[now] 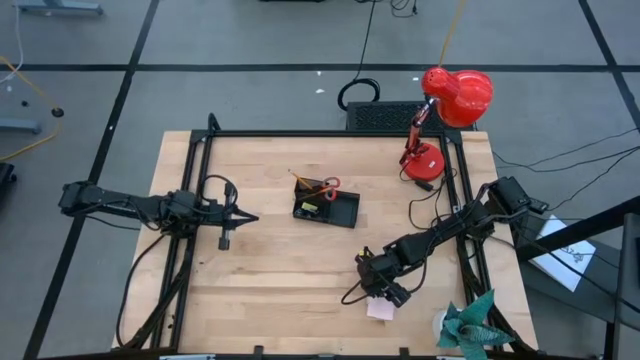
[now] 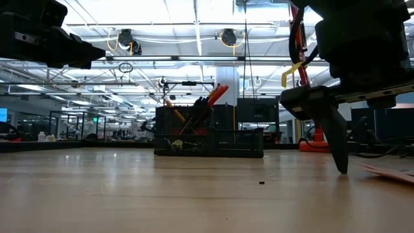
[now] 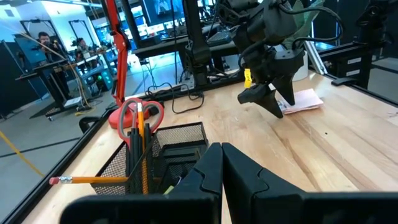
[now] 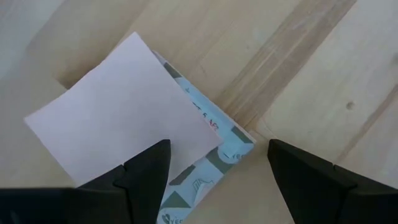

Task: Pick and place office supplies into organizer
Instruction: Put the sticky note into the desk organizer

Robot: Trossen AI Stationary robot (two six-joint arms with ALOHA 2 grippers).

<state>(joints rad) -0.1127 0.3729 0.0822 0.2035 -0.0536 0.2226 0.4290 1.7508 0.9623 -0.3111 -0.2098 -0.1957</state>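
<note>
The right gripper (image 4: pixel 214 165) is held with its jaws spread wide and empty, poised just above the pad (image 4: pixel 118 106), which lies flat on the table (image 1: pixel 270 280) at the near right. In the right wrist view one finger is seen over the pad's corner and the other over bare wood, so the pad is not yet centred between them. The step in hand is judged to be the approach to the pad before a grasp. For the next move, a small shift over the pad, a descent to the wood and a closing across the pad's edges would be called for; a thin, flat pad may slip. The organizer (image 1: pixel 327 207) stands well apart, toward the far middle, with scissors (image 1: pixel 328 186) and pencils (image 1: pixel 303 180) already upright in it. The left gripper (image 1: pixel 250 217) is clenched on nothing and waits left of the organizer.
</note>
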